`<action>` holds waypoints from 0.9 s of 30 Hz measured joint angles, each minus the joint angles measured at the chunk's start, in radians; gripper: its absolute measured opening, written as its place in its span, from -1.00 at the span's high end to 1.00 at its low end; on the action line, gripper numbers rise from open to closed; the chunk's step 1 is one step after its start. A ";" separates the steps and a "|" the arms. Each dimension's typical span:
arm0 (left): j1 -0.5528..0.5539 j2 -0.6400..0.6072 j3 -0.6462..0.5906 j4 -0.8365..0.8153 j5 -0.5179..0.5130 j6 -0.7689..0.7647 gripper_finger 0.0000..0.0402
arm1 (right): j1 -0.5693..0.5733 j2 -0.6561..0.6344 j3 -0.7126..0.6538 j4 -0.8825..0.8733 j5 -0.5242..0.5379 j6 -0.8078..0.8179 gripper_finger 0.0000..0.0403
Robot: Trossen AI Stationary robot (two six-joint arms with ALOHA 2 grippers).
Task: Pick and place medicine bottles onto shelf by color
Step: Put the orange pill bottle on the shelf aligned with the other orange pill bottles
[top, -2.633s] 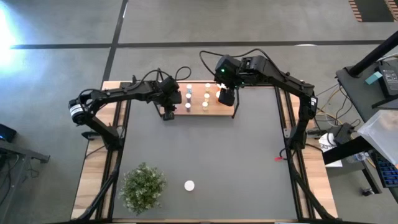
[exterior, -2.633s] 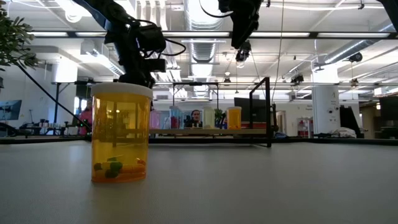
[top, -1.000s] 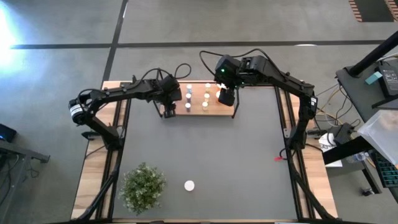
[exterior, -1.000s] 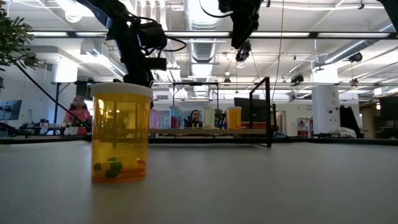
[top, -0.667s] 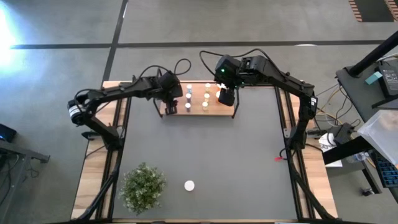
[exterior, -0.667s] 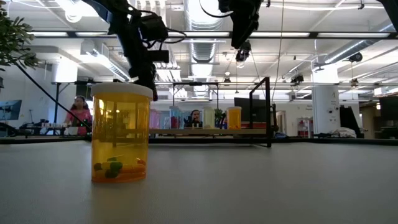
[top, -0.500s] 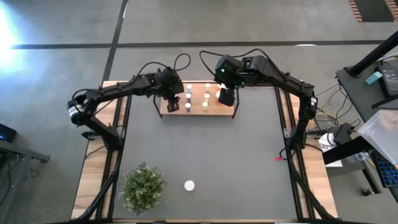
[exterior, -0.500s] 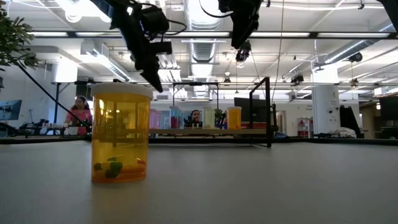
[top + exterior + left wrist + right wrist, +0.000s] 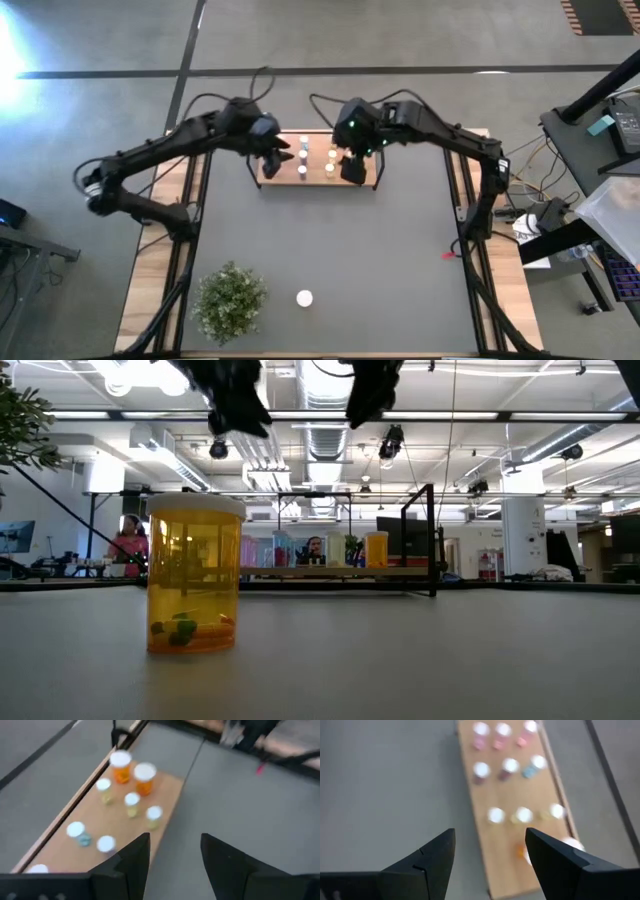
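Though white-capped, orange bottle [image 9: 195, 574] translucent

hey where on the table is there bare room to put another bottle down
The wide dark mat between the shelf and the near edge is mostly bare. Only the plant and one orange bottle stand near the front left. The shelf is crowded with bottles, with both end effectors above it.

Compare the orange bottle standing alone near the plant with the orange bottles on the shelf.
The lone orange bottle stands on the bare mat near the plant; the shelf's orange bottles stand on the shelf at the table's far edge, among other bottles. In the low view the lone one looms large, close to the camera, while the shelf pair looks small, far back. All are upright, orange and white-capped.
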 joint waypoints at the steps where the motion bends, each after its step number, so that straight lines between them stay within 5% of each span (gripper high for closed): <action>1: -0.016 -0.028 -0.004 0.002 0.001 -0.026 0.20 | 0.018 0.000 -0.010 0.014 -0.005 0.000 -0.16; 11: -0.283 -0.276 -0.158 0.120 -0.014 -0.182 0.20 | 0.271 0.000 -0.097 0.240 0.007 0.249 -0.16; 17: -0.424 -0.364 -0.261 0.139 -0.021 -0.294 0.20 | 0.452 0.000 -0.178 0.369 0.179 0.484 -0.16; 22: -0.519 -0.420 -0.347 0.206 -0.032 -0.351 0.20 | 0.579 0.000 -0.258 0.453 0.198 0.688 -0.16; 27: -0.579 -0.461 -0.413 0.311 -0.040 -0.398 0.20 | 0.659 0.000 -0.335 0.563 0.200 0.717 -0.16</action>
